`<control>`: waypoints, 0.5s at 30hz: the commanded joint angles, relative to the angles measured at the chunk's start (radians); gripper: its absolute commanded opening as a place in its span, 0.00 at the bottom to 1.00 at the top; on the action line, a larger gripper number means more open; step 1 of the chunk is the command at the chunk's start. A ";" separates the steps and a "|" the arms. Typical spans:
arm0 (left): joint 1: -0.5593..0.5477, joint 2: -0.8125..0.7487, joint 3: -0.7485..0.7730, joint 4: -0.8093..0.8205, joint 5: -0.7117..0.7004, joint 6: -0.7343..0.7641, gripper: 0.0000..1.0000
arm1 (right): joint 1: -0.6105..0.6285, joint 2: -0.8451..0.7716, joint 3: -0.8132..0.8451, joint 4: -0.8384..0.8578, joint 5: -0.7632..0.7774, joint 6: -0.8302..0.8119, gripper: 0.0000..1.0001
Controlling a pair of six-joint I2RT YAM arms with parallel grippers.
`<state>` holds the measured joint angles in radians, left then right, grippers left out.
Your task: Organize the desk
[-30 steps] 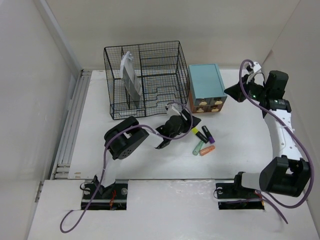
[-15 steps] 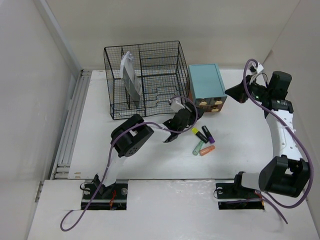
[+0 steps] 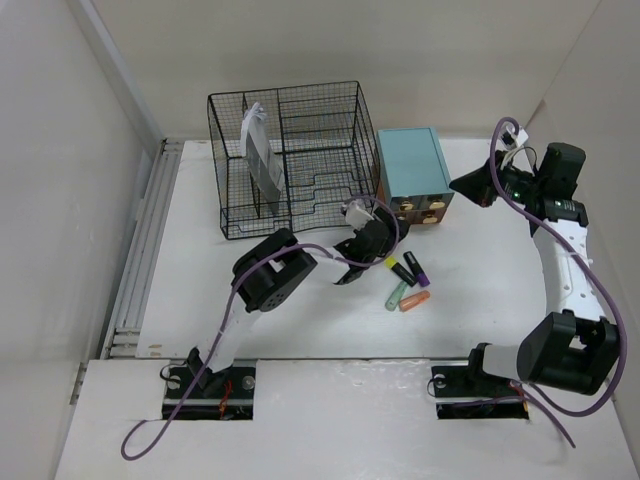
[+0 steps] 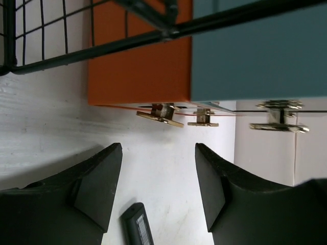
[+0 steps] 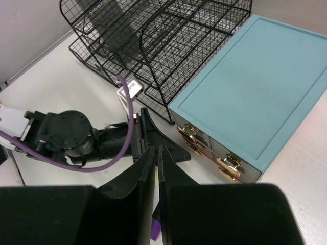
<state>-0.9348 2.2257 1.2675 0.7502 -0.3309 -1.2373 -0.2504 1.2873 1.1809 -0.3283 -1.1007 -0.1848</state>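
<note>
Nudged forward, the left pincer [image 4: 158, 153], jaws apart, should centre on the small brass drawer handle [image 4: 157, 113] ahead.

1. The left gripper [image 3: 388, 228] reaches far out from its base and sits low, and its fingers [image 4: 92, 189] are spread wide with nothing between them.
2. Behind this gripper, the left arm [image 3: 240, 320] rises from its base to a sharply bent elbow [image 3: 270, 278]. A short forearm runs from there to the wrist.
3. The right gripper [image 3: 462, 184] is held high and points sideways toward the left arm's side. Its fingers [image 5: 134, 178] are pressed together but for a thin slit, and they grip nothing.
4. Behind that gripper, the right arm [image 3: 560, 262] curves in a long arc back to its base.
5. The two grippers are well apart.
</note>
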 commanded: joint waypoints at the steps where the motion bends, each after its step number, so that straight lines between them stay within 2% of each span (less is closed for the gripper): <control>1: 0.005 0.025 0.062 0.003 -0.031 -0.025 0.56 | -0.007 -0.007 0.003 0.035 -0.047 0.005 0.12; 5: 0.005 0.051 0.072 0.003 -0.040 -0.036 0.56 | -0.016 -0.006 0.003 0.026 -0.065 0.005 0.12; 15: 0.005 0.100 0.072 0.121 -0.088 -0.022 0.55 | -0.016 0.023 0.003 0.008 -0.106 -0.013 0.12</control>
<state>-0.9340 2.3077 1.3121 0.8230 -0.3840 -1.2724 -0.2615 1.3022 1.1809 -0.3305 -1.1507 -0.1844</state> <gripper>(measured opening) 0.551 0.120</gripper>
